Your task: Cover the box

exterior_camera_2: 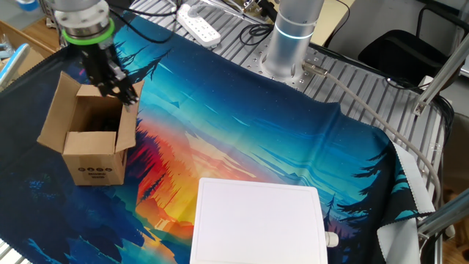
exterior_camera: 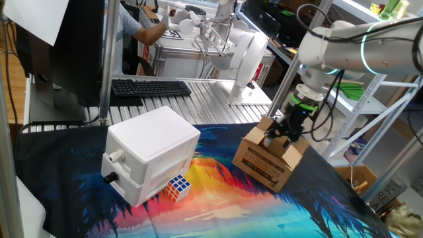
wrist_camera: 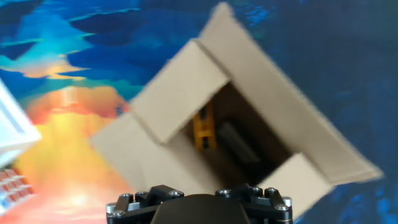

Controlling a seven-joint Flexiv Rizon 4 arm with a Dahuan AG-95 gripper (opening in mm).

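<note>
Tabletop (exterior_camera_2: pixel 242 147) wears a sunset-print cloth; box (exterior_camera: pixel 268 158) sits at 3 o'clock of the white plastic box (exterior_camera: pixel 149 152), flaps up (yellow item inside). Gripper (exterior_camera: pixel 281 135) hangs over its opening, jaws spread wide, holding nothing.

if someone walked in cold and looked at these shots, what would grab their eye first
Probably the bright sunset-and-pine cloth spread over the table, then the small brown cardboard box on it, flaps up and top open, with something yellow and dark inside. The gripper points down right over that open box. A big white plastic box sits apart from it, with a Rubik's cube against its base.
</note>
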